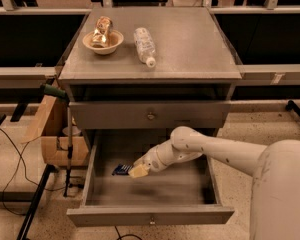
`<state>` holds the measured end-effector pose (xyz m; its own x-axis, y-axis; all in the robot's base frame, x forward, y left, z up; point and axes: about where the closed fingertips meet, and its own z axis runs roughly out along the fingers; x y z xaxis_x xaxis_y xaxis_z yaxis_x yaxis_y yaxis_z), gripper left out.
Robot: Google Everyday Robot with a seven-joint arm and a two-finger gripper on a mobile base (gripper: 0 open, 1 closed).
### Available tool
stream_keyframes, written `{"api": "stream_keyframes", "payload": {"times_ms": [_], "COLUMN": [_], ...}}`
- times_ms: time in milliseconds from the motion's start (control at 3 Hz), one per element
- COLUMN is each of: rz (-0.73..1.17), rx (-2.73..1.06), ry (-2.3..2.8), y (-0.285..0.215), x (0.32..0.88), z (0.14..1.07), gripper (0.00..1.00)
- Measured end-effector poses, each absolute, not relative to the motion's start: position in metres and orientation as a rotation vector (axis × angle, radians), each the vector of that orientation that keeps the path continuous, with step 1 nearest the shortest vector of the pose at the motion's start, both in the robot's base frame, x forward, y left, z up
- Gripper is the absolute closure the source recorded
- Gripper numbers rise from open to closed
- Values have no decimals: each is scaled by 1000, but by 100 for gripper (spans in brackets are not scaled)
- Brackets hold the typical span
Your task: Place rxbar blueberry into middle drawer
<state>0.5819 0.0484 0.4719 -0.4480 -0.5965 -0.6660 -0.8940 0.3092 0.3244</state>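
Camera view: gripper [136, 171] is reaching down into the open middle drawer [149, 215], arm coming in from the right. Its fingers are pinching the right end of the rxbar blueberry [121, 169]. Bar is sticking out leftward from the tips, long axis running left-right, hanging low over the floor, left of centre; contact with the floor cannot be told. Left wall is lying near the bar's free end; bare floor is opening to the near side and right. Judging: release is needing only a small drop.
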Motion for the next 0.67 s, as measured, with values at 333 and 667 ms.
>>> {"api": "stream_keyframes", "payload": {"times_ms": [333, 667], "rz": [959, 948], "rx": [-1318, -1386], "ry": [2153, 2157], "y": [60, 72], "x": [578, 573], "z": [435, 410], "gripper": [83, 60]}}
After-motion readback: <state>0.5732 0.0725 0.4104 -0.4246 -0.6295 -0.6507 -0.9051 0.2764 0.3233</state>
